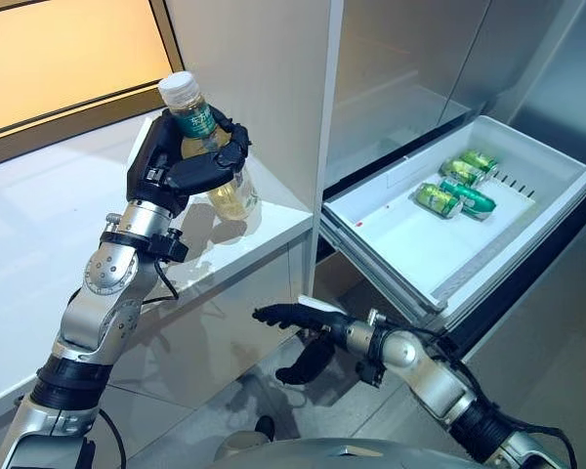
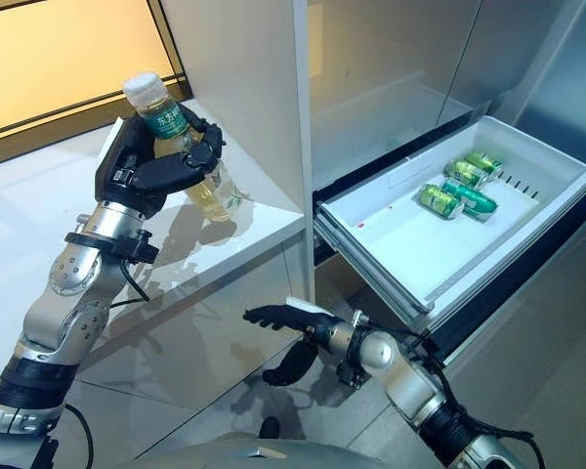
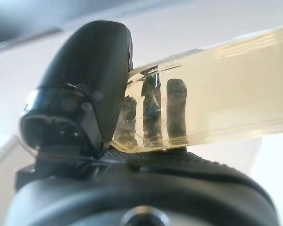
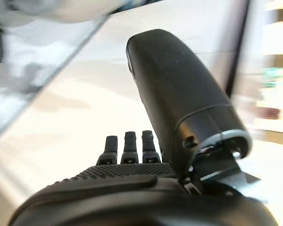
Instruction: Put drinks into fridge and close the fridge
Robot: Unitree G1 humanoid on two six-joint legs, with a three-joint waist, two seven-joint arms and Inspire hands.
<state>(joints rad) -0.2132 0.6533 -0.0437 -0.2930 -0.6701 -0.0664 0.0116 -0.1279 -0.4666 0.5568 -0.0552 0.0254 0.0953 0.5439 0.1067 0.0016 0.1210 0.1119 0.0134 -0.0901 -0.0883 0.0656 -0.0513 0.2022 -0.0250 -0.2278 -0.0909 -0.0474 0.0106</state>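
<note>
Left hand: clamped round tea bottle, lifted off white counter for carrying.
Right hand: fingers straight, empty, low.
Fridge drawer: pulled out, green cans inside.

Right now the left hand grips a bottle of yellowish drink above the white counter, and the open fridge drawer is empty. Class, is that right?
Not quite. The fridge drawer is open but not empty: green drinks lie at its far end, as the left eye view shows. The left hand does grip the bottle above the counter.
</note>
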